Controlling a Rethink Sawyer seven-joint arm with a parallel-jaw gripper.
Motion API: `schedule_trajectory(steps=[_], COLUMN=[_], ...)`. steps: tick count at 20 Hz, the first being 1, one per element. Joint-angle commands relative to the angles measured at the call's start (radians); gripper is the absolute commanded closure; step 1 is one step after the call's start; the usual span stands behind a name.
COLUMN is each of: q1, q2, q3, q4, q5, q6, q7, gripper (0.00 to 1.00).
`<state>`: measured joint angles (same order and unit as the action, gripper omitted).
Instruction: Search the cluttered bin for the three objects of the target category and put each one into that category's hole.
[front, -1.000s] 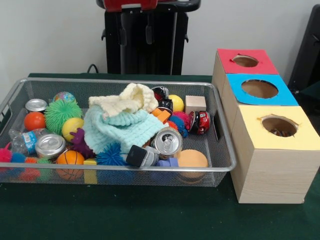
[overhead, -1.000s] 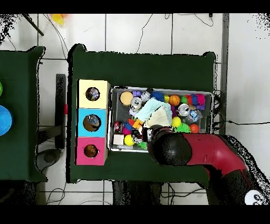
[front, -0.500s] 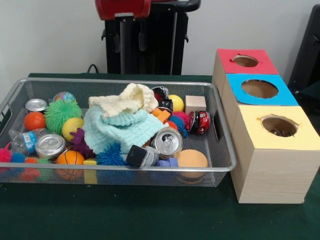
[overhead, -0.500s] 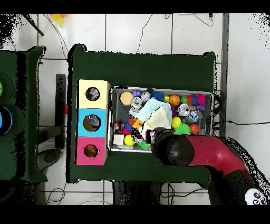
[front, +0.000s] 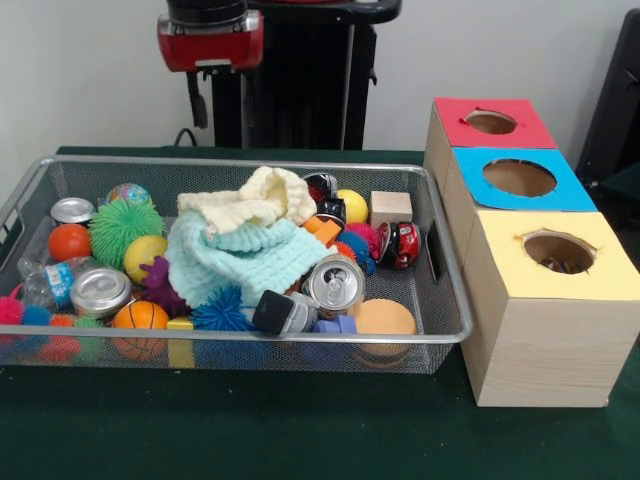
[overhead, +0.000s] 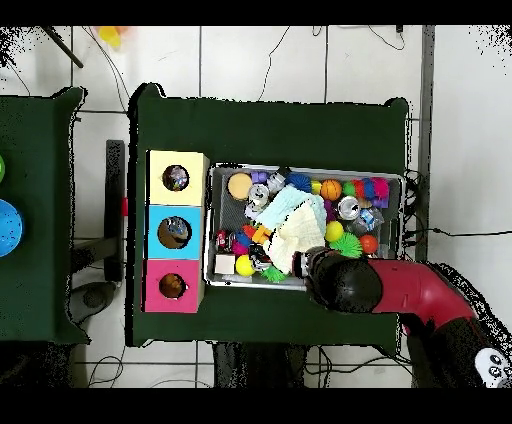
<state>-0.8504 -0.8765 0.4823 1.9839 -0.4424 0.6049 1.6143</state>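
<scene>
Hanging high behind the wire bin's far rim in the front view, the claw is showing two dark fingers wide apart under the red wrist, and it is carrying nothing I can see; three silver cans are lying among balls, half buried round two knitted cloths, while three boxes are standing beside the bin, each with one hole. From overhead, the red arm is covering the claw at the bin's edge, probably poised for searching, and which category is wanted is not showing.
</scene>
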Motion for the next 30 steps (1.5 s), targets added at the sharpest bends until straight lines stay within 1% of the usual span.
schedule_trajectory(steps=[1,7,11,17,22,26,28,30], q1=[-0.054,-0.086,-0.107,-0.129,-0.136,-0.136,-0.137,-0.146], q2=[0.107,0.124,0.156,0.182,0.222,0.234,0.257,0.305], q3=[-0.003,0.02,0.035,0.053,0.074,0.077,0.076,0.081], q4=[-0.124,-0.151,-0.174,-0.208,-0.275,-0.314,-0.348,-0.395], q5=[-0.102,-0.133,-0.142,-0.165,-0.171,-0.187,-0.208,-0.219], q6=[-0.023,-0.006,0.002,0.001,0.039,0.048,0.04,0.047], q7=[-0.09,-0.115,-0.131,-0.152,-0.201,-0.223,-0.244,-0.275], gripper=[0.0,0.0,0.0,0.0,0.0,0.0,0.0,0.0])
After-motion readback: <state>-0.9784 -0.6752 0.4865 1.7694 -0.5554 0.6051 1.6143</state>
